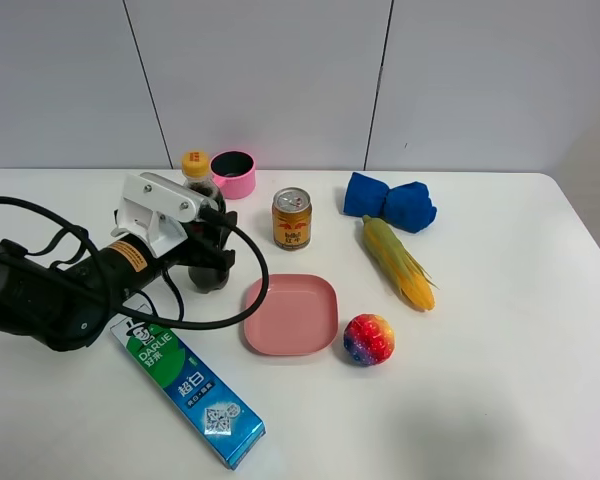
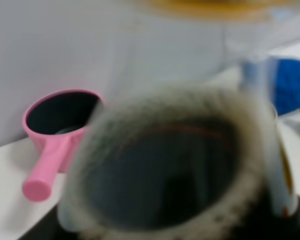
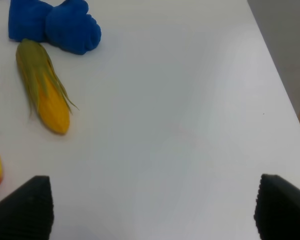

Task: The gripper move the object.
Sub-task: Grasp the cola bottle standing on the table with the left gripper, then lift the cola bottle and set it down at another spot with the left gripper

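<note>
Left tool point(image 1: 212, 255) round the upright cola bottle point(image 1: 196, 165), far left on the surface point(image 1: 500, 380), just beside the pink cup point(image 1: 233, 172); can't tell if actually squeezing. Toothpaste box point(image 1: 188, 390) lying nearer. Moving right: gold can point(image 1: 291, 218), pink plate point(image 1: 290, 315), rainbow ball point(image 1: 369, 339), corn point(image 1: 398, 262). Right tool point(image 3: 150, 210) spread wide above the surface, gripping nothing.

High camera looks down over the table point(image 1: 500, 400); right wrist shares its corn point(image 3: 45, 100); left wrist, blurred, seemingly hugs the bottle point(image 2: 160, 185).
</note>
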